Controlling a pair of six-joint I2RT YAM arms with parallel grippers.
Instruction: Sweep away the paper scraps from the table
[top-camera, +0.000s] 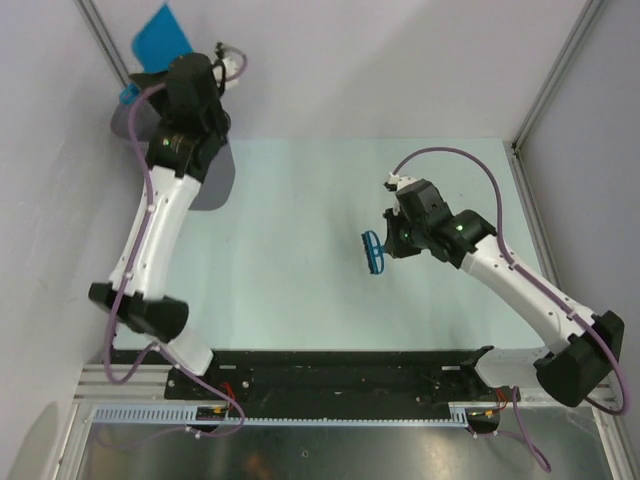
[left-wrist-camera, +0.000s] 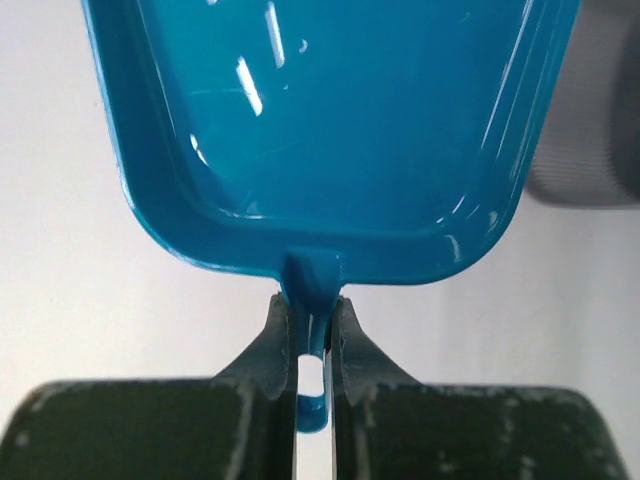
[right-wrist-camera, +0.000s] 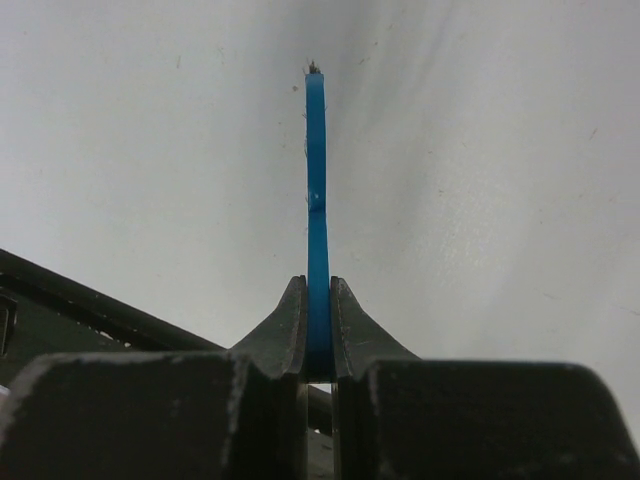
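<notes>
While pale grey walls (top-camera: 400, 60) and slim metal posts (top-camera: 555, 75) close off the far side, the table (top-camera: 320, 200), a mint-green sheet with thin metal edging, fills the middle of the overhead view. A black rail (top-camera: 340, 365) along its near edge carries both arm bases. The left arm (top-camera: 150, 230) stretches to the far-left corner and covers most of a grey wastebasket (top-camera: 224, 180), which shows only as a dark curve on either side of the wrist and as a grey blur at the right edge of the left wrist view. Above it hangs a blue dustpan (left-wrist-camera: 330, 130), its glossy tray blocking the upper middle of that camera's view. The left gripper (left-wrist-camera: 318, 320) is closed tight on the pan's narrow handle. The right arm (top-camera: 510, 270) reaches over the table's right half, where the right gripper (right-wrist-camera: 318, 300) is clamped on the thin handle of a blue brush (top-camera: 373, 252), held just left of the wrist. Only bare, faintly speckled tabletop lies under that brush. The paper scraps cannot be made out in any of the three views.
</notes>
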